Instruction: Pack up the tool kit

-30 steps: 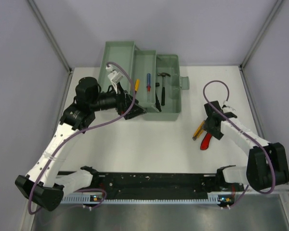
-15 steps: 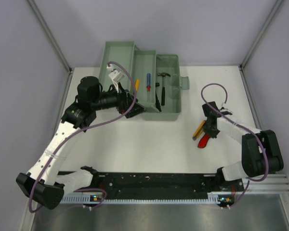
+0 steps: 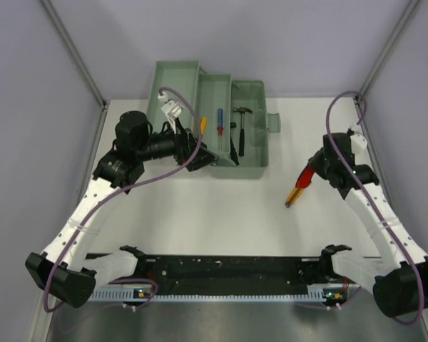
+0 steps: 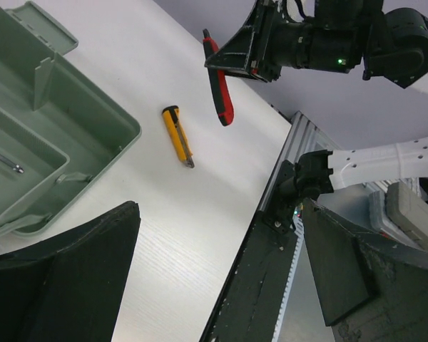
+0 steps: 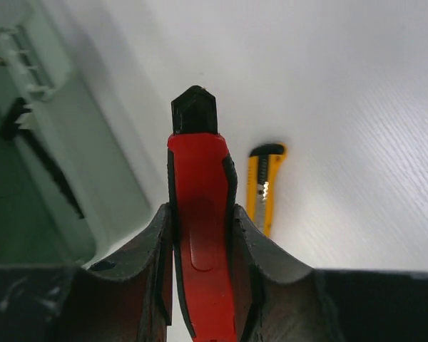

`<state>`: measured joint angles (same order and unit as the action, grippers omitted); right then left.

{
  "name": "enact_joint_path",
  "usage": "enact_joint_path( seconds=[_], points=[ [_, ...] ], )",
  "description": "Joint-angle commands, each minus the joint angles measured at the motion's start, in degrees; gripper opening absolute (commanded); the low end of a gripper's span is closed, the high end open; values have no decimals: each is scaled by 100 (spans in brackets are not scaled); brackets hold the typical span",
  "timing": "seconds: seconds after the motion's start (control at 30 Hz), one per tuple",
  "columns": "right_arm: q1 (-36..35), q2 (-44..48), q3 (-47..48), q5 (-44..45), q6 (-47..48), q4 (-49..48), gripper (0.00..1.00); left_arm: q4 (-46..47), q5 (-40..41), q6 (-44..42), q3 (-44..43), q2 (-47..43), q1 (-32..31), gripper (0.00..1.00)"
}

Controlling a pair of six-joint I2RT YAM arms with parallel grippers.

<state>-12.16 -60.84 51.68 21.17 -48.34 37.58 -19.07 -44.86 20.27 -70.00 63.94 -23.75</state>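
**Q:** Left side first. What's your left gripper (image 3: pixel 202 158) doing?

**A:** It hangs over the near left part of the toolbox (image 3: pixel 251 165). My fingers (image 4: pixel 64 285) are spread wide with nothing between them.

**Q:** And the box itself?

**A:** It's at the far middle of the table (image 3: pixel 235 214), lid up and trays folded out. Inside I see a yellow-handled tool (image 3: pixel 203 122), a blue-and-red screwdriver (image 3: pixel 220 128) and a small hammer (image 3: pixel 241 132). They lie side by side. My left wrist view shows only a corner of the box (image 4: pixel 93 121).

**Q:** What's right of the box?

**A:** The yellow cutter (image 3: pixel 294 194) lies flat on the table, well clear of the box. It shows in the left wrist view (image 4: pixel 179 135) and the right wrist view (image 5: pixel 264 189) too.

**Q:** Red cutter?

**A:** The red cutter (image 3: pixel 308 175) is in my right gripper (image 3: pixel 314 173), held above the table. My fingers (image 5: pixel 153 249) are clamped on both sides of its body (image 5: pixel 198 235), and the black tip sticks out past them. From the left wrist view it hangs tilted (image 4: pixel 220 89), near the yellow one but not touching it.

**Q:** And the right arm?

**A:** It reaches in from the right edge.
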Motion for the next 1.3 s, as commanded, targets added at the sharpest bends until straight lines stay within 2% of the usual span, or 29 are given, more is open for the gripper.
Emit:
enact_joint_path(
  seconds=[0.0, 0.1, 0.27, 0.43, 0.53, 0.6, 0.73, 0.8, 0.87, 0.93, 1.1, 1.27],
  points=[
    [56, 441, 807, -1120, 237, -409, 0, 807, -347, 556, -66, 83, -60, 98],
    [56, 441, 1229, -2349, 246, -1049, 0, 1237, -532, 1012, -102, 223, -156, 98],
    [21, 275, 1344, -4872, -288, -3315, 0, 1854, -358, 1899, -365, 671, -630, 98],
    [-172, 125, 1451, -5851, -1045, -4889, 0, 2582, 91, 2525, -603, 1102, -1114, 98],
    [-356, 151, 1030, -5817, -1851, -5889, 1, 3381, 74, 2718, -341, 1164, -1308, 98],
    [-444, 143, 783, -5843, -2354, -6594, 1, 3489, 292, 2885, -199, 1138, -1325, 98],
    [-760, 300, 493, -5905, -2461, -7088, 2, 4374, 443, 3149, 196, 945, -1404, 98],
    [-831, 406, 457, -5992, -2287, -7125, 2, 4604, 303, 3176, 206, 971, -1431, 98],
    [-849, 494, 632, -6168, -2084, -6679, 2, 4711, -12, 3054, 136, 1085, -1440, 98],
    [-972, 590, 642, -6186, -2066, -6571, 2, 4683, -31, 2974, 109, 1181, -1466, 98],
    [-1113, 705, 449, -6257, -2241, -6675, 2, 5352, -24, 3299, 100, 1261, -1554, 98],
    [-1183, 661, 308, -6099, -2347, -6729, 2, 5045, -22, 3211, -137, 1384, -1685, 82]
  ],
)
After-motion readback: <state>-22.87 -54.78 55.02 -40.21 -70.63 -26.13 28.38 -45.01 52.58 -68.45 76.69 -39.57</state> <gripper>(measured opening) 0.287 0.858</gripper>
